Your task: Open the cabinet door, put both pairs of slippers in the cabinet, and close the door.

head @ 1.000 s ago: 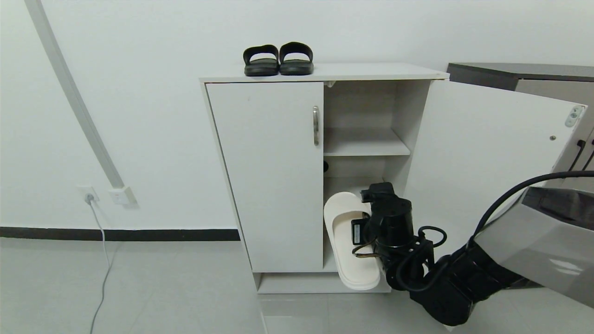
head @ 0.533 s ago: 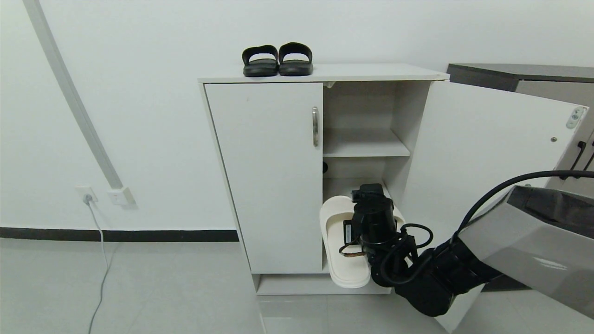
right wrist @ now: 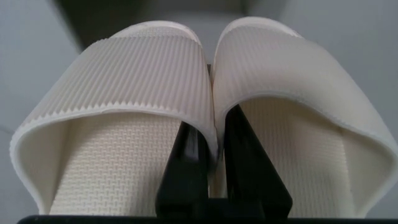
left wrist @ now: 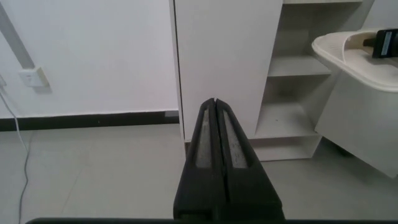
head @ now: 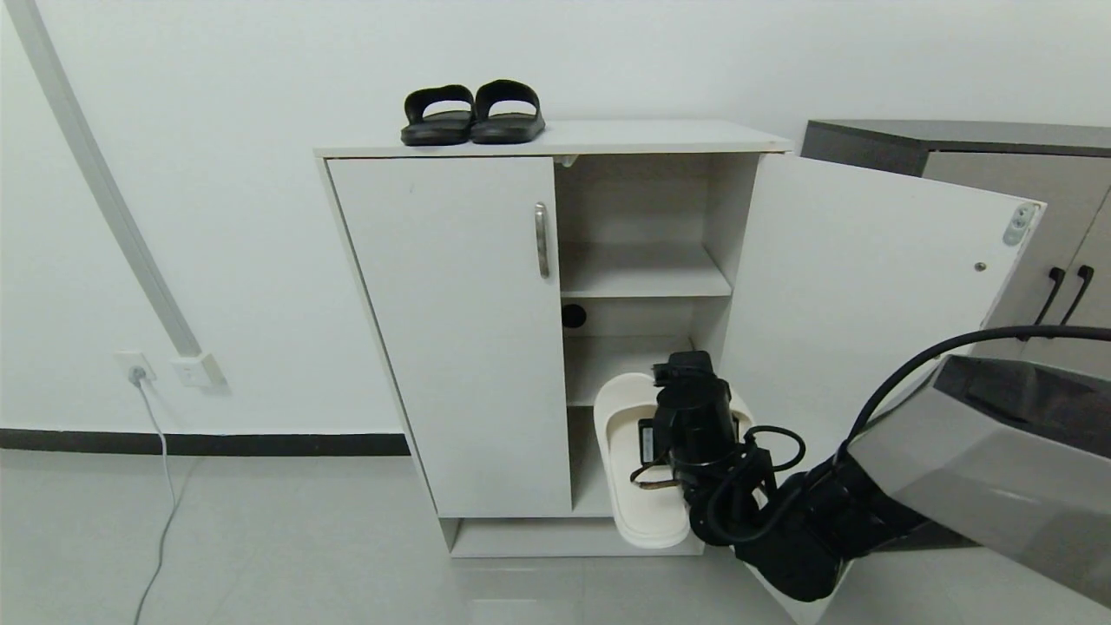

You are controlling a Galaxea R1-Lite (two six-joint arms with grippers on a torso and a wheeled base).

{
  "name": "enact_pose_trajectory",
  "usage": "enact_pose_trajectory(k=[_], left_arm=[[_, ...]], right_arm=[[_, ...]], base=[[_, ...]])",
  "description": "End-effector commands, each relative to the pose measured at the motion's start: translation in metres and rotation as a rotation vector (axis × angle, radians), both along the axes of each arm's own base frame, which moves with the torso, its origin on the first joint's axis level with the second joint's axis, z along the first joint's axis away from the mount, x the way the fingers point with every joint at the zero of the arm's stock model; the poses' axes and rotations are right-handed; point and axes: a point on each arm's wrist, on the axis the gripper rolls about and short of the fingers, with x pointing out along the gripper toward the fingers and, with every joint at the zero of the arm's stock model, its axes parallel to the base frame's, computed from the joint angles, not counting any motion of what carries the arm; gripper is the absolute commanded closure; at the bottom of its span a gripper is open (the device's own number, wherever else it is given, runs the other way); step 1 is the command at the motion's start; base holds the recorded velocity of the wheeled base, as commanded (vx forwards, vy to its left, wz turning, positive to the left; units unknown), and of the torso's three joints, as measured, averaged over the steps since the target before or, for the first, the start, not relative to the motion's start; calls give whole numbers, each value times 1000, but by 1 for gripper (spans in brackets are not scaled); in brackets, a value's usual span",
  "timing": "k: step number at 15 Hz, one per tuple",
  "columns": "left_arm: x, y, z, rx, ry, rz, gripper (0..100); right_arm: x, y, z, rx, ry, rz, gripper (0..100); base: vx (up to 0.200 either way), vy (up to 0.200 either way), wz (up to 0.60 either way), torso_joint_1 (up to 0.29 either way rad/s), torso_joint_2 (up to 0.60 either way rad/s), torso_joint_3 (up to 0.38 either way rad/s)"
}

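Jaws: on the right gripper (right wrist: 214, 163) they are pinched on the touching inner strap edges of the white slippers (right wrist: 143, 87). On the left gripper (left wrist: 214, 109) they are pressed together with nothing between, well back from the cabinet (head: 660, 136).
White slippers: held side by side, toes pointing into the open right half at the lower compartment (head: 590, 486), heels hanging out past the front. Whether a sole touches the board cannot be told.
Handling: likely light foam, soft and bendy. The ribbed straps should give grip, yet the pair may sag or twist about a single pinch.
Hold: the joined straps carry both slippers at once. The black slippers (head: 473, 113), side by side on the cabinet top, look fit for the same hold.
Edges: the closed left door (head: 451, 330) is just beside the left slipper, the middle shelf (head: 608, 360) is close above the toes, and the open door (head: 851, 286) stands beside the arm.
Open room: the lower compartment looks wide and deep enough for this pair. The upper shelf (head: 638, 279) could take the second.
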Motion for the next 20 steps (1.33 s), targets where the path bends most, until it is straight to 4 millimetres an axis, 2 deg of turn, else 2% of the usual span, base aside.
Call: enact_pose_trajectory(k=[1, 6, 11, 14, 16, 20], left_arm=[[0, 0, 0, 1, 2, 1, 100], [0, 0, 0, 1, 2, 1, 100], [0, 0, 0, 1, 2, 1, 100], [0, 0, 0, 1, 2, 0, 100], [0, 0, 0, 1, 2, 0, 100], [0, 0, 0, 5, 4, -3, 100]], right_arm=[[-1, 6, -10, -6, 7, 13, 100], [3, 17, -29, -1, 23, 69, 100], [8, 20, -36, 3, 29, 67, 100], [17, 29, -39, 12, 13, 69, 100], [23, 34, -48, 11, 14, 67, 100], [32, 35, -54, 12, 12, 55, 100]], base=[[0, 0, 0, 0, 0, 0], [0, 0, 0, 0, 0, 0], [0, 0, 0, 0, 0, 0], [0, 0, 0, 0, 0, 0], [0, 0, 0, 1, 1, -43], [0, 0, 0, 1, 2, -167]])
